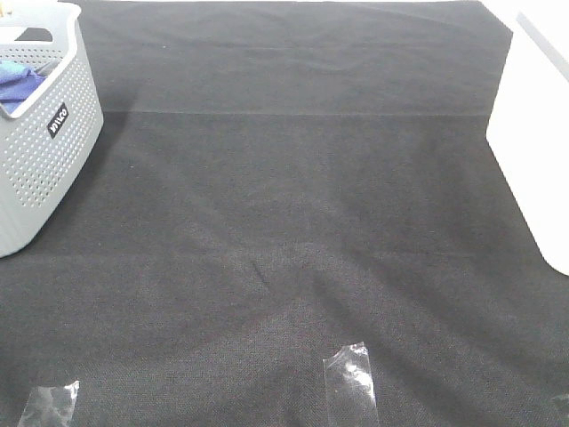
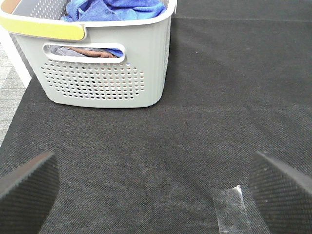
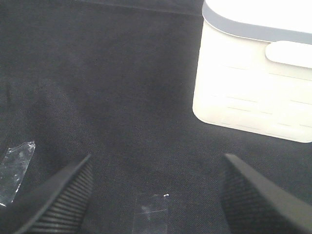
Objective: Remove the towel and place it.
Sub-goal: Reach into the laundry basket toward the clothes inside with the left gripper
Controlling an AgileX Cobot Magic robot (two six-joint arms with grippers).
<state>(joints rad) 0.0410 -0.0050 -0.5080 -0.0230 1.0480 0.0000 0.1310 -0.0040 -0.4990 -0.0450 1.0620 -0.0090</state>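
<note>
Blue towel (image 2: pixel 117 9) sits bunched inside grey basket (image 2: pixel 102 83), perhaps atop brown cloth (image 2: pixel 100 52).

A grey perforated basket (image 1: pixel 36 151) stood at the left edge of a black tablecloth (image 1: pixel 284 196), a white plastic bin (image 1: pixel 533 133) at the right, clear tape strips (image 1: pixel 349 384) near the front.
</note>
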